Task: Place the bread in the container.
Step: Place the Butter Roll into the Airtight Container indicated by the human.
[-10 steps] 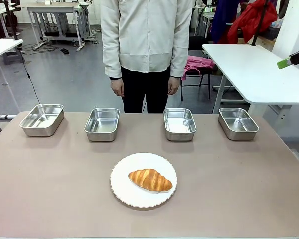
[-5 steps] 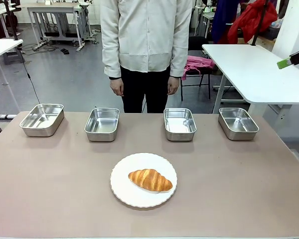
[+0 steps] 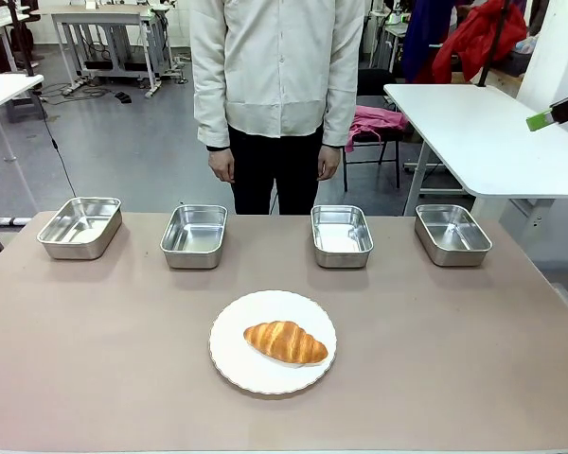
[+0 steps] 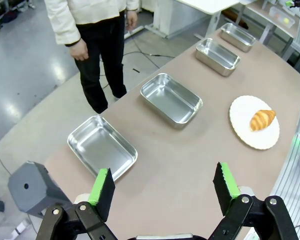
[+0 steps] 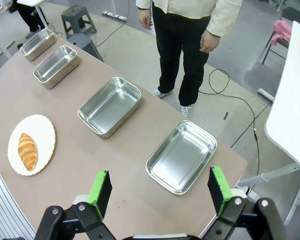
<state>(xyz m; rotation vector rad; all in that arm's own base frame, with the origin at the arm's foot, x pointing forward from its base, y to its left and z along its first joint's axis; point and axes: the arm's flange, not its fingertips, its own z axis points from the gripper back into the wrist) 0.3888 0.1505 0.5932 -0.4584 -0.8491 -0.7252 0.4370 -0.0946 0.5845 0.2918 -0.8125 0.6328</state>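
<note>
Sitting unmoved, bread point(image 3: 285, 341) on plate point(image 3: 229, 355)

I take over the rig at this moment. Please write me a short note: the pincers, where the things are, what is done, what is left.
Left pincer: open, empty, held above the table.
Right pincer: open, empty, also above the table.
Bread: lies on the white plate, near side, middle.
Steel pans: four in a row at the far side, all empty.
Done: nothing.
Left: grasp the bread and place it in a pan.
</note>
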